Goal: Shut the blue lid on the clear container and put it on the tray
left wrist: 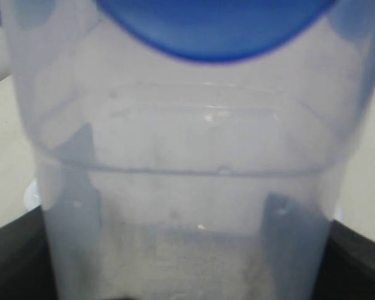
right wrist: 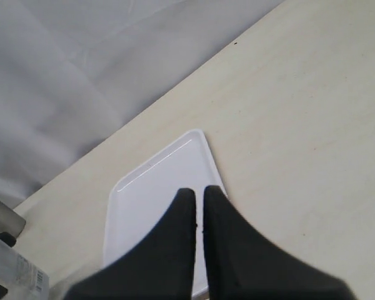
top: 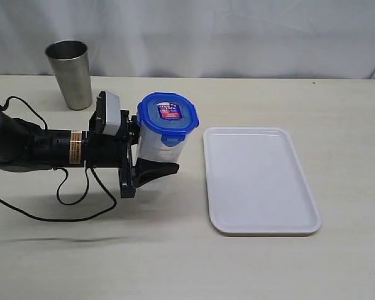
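"On the mouth of the clear container [top: 151,142] sits the blue lid [top: 167,114]," the inspector reports. "It is seated level. The front flap [top: 172,139] hangs down over the rim. Whether all four flaps are latched cannot be told."

"And the container's position?" the clerk asks.

"Left of the tray [top: 260,181], near its rim but apart from it. It is raised off the desk."

"What holds it?"

"The left gripper [top: 157,157], lying sideways, jaws set wide and closed on the container's body. The left wrist view shows dark fingers [left wrist: 6,262] against both sides of the wall."

"The other arm?"

"The right gripper [right wrist: 199,209] is pinched together and empty, held off to the near side of the tray. A steel cup [top: 70,74] stands well apart at the back of the desk."

"Progress?"

"In the inspector's judgement, the lidding is done or nearly so, pending proof that the flaps are latched. The placing is not done, as the tray holds nothing. The container has yet to be carried over the rim, set down upright and released."
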Available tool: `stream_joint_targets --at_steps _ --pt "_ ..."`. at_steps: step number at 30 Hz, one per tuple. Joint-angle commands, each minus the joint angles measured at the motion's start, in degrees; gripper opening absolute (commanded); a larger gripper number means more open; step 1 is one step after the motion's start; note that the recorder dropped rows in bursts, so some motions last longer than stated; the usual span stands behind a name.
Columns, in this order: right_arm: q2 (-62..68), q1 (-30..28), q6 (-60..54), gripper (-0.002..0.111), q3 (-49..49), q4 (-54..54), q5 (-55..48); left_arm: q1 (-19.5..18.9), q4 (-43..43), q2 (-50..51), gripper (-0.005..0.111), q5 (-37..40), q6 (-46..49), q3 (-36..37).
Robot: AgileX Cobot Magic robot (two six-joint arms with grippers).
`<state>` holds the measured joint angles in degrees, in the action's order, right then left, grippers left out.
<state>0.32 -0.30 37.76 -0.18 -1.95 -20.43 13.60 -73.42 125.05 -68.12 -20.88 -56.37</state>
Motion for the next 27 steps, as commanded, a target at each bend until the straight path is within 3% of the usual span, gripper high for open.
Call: stream_joint_targets --at_steps 1,6,14,18,23,27 --pt "-0.32 -0.26 -8.99 0.005 0.18 -0.20 0.90 0.41 1.58 -0.85 0.000 -1.84 0.26 -0.39" --pt "-0.32 -0.26 -19.55 0.005 0.18 -0.20 0.90 0.41 1.58 -0.85 0.000 -1.84 0.26 -0.39" --pt "-0.32 -0.26 -50.65 0.005 0.18 -0.20 0.78 0.41 1.58 -0.85 0.000 -1.84 0.26 -0.39" --pt "-0.32 -0.26 -51.45 0.005 0.18 0.05 0.78 0.41 1.58 -0.85 0.000 -1.84 0.11 -0.39" --pt "-0.32 -0.26 -43.74 0.005 0.18 0.03 0.56 0.55 1.14 -0.85 0.000 -1.84 0.10 -0.39" --pt "-0.32 -0.26 -42.82 0.005 0.18 0.03 0.56 2.62 1.89 -0.85 0.000 -1.84 0.10 -0.39"
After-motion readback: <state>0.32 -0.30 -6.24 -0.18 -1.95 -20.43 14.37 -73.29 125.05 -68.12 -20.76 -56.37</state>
